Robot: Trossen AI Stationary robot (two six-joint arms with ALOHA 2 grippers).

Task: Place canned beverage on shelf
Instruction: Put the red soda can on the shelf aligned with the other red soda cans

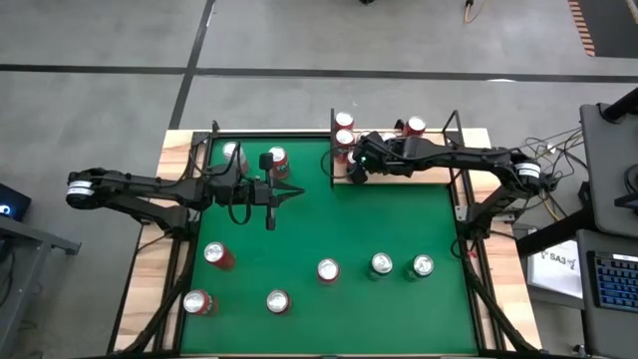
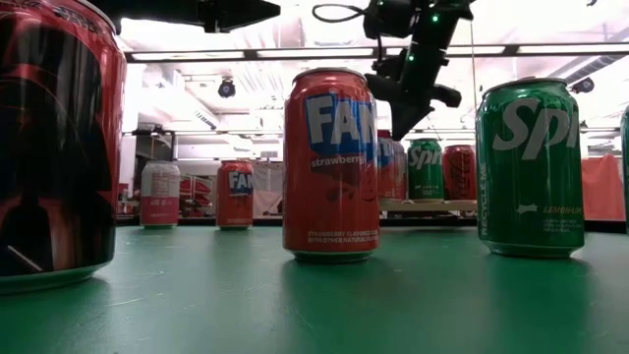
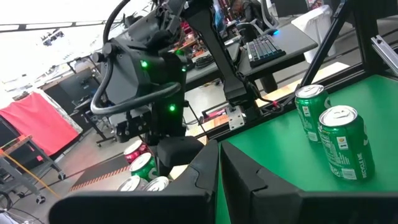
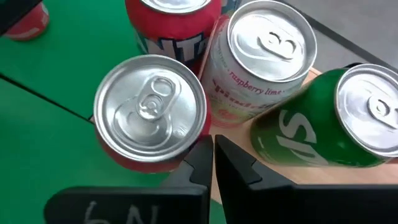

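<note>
Right gripper [image 4: 212, 148], fingers together, hovers over upright cans on shelf [image 1: 399, 172]

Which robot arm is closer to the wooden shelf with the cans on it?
The right. The right gripper is over the shelf, at its left end by the cans. The left gripper is off it, above the green table.
</note>
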